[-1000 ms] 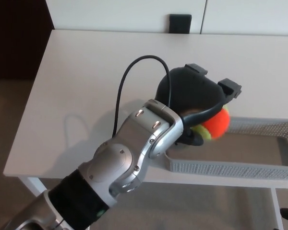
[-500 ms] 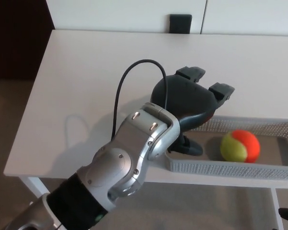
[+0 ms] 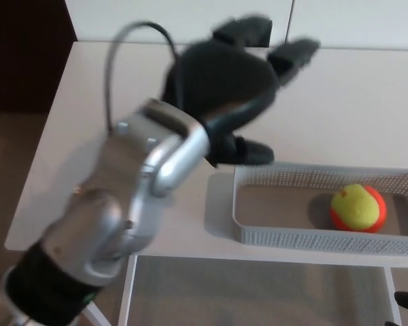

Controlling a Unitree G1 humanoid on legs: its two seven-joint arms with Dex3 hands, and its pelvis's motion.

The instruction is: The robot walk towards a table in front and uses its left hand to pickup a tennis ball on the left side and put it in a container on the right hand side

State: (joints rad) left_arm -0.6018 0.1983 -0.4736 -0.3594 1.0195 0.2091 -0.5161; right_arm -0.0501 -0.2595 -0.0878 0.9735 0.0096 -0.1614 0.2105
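The tennis ball (image 3: 358,207), yellow-green and orange, lies inside the grey mesh container (image 3: 292,234) at the table's right front. My left hand (image 3: 228,88) is raised above the white table (image 3: 340,102), up and left of the container. Its fingers are spread and it holds nothing; the picture of it is blurred by motion. The silver left forearm (image 3: 122,204) runs down to the lower left corner. My right hand just shows at the lower right corner.
A small black box (image 3: 257,30) sits at the table's far edge against the white wall, partly behind my fingers. The table's front edge runs just below the container. Brown floor lies to the left.
The ball dropped from my left hand into the container and rolled a little to the right. The emptied hand has lifted up and back to the left, away from the container.
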